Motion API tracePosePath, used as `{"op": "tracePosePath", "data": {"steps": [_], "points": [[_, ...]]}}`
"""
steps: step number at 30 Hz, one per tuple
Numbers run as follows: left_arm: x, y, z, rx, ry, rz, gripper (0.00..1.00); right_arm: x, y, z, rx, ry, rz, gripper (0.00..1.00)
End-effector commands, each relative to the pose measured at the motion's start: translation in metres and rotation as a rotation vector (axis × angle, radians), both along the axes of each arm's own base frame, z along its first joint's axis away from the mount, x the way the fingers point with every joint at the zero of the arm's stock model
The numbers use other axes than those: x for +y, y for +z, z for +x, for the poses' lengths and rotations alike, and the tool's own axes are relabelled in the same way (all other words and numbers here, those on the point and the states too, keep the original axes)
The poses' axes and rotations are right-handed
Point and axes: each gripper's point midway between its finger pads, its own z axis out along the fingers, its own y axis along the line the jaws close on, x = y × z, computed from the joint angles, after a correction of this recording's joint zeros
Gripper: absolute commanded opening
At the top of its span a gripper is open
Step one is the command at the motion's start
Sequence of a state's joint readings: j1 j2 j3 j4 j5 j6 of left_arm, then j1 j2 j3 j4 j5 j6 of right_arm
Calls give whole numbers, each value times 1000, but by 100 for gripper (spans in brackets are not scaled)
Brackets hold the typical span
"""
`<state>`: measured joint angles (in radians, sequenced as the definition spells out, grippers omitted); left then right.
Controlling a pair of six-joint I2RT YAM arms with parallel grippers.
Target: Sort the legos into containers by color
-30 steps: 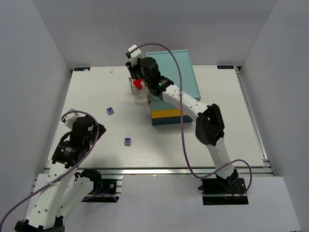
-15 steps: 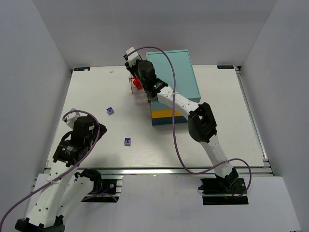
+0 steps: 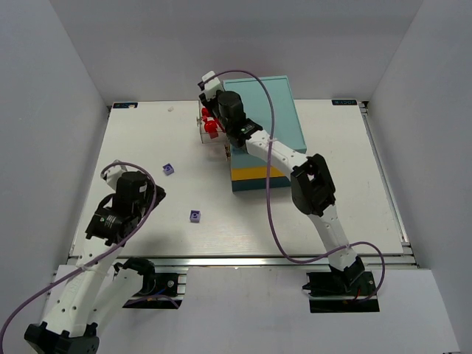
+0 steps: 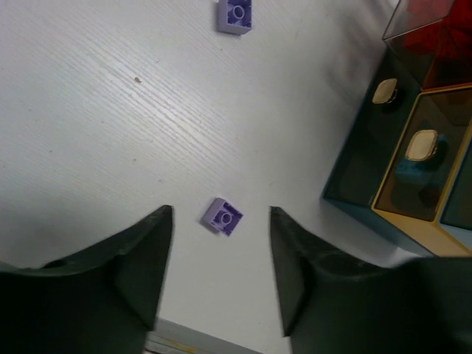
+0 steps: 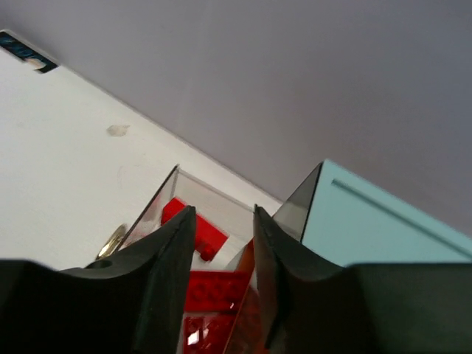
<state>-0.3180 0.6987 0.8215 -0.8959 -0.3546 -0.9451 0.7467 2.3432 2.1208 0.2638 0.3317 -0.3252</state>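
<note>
1. Handling guess first: tiny, hard, featherweight plastic, likely slick on the flat sides. No fear of crushing one, plenty of fear of flicking it away or squirting it out of a sloppy pinch.
2. Best hold, by my reckoning: square across two opposite flat side walls, low down near the table, studs left alone. Would steer clear of a corner-to-corner pinch, since that looks like a recipe for a spin-out.
3. Left side: left gripper point(image 4: 220, 211) with fingers wide apart, clamped on nothing. Looking down at a slant on a purple brick point(image 4: 223, 217), stud up, flat on the white table point(image 4: 110, 96), right in the gap between the two tips and touching neither. Turned a bit skew to the fingers, so probably worth a small wrist twist before closing.
4. Second purple brick point(image 4: 235, 15) further out on the same table, well apart from those fingers. Seen from above, both out in the open to the left of the cabinet point(image 3: 280, 103).
5. Right side: right gripper point(image 5: 223, 214) poised over the clear drawer point(image 5: 217, 198) at the cabinet's far left corner, red bricks point(image 5: 195, 230) lying inside. Fingers a little apart, with more red showing low down between them. No telling whether pinched or just part of the pile underneath.
6. Judging by colour, reds look homed already, purples not yet.
</note>
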Motion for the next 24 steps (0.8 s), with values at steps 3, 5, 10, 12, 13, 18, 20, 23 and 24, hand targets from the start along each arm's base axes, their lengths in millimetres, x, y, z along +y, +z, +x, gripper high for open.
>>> {"op": "tracePosePath", "data": {"steps": [3,5,10,12,13,18,20,23,24], "points": [[-17,21,32,-79,-62,-18,29,-12,130,-59,-134,262,213,19],[-30,19,54,-81,-95,-32,12,3,111,-109,-130,549,168,6],[-53,12,110,-48,-122,-53,2,-36,152,-199,-232,926,162,0],[-61,-14,132,45,-122,-32,2,-52,156,-222,-180,1021,159,0],[-59,-3,147,39,-108,-32,1,-56,153,-226,-150,1028,165,0],[-62,-38,206,156,-93,-21,0,-108,147,-236,-88,857,168,0],[-56,-30,232,143,-74,-32,0,-126,123,-234,-31,779,148,0],[-55,-42,262,187,-63,-13,0,-159,117,-239,-31,670,140,0],[-55,-45,269,199,-70,-25,0,-173,120,-244,-31,632,142,0]]}}
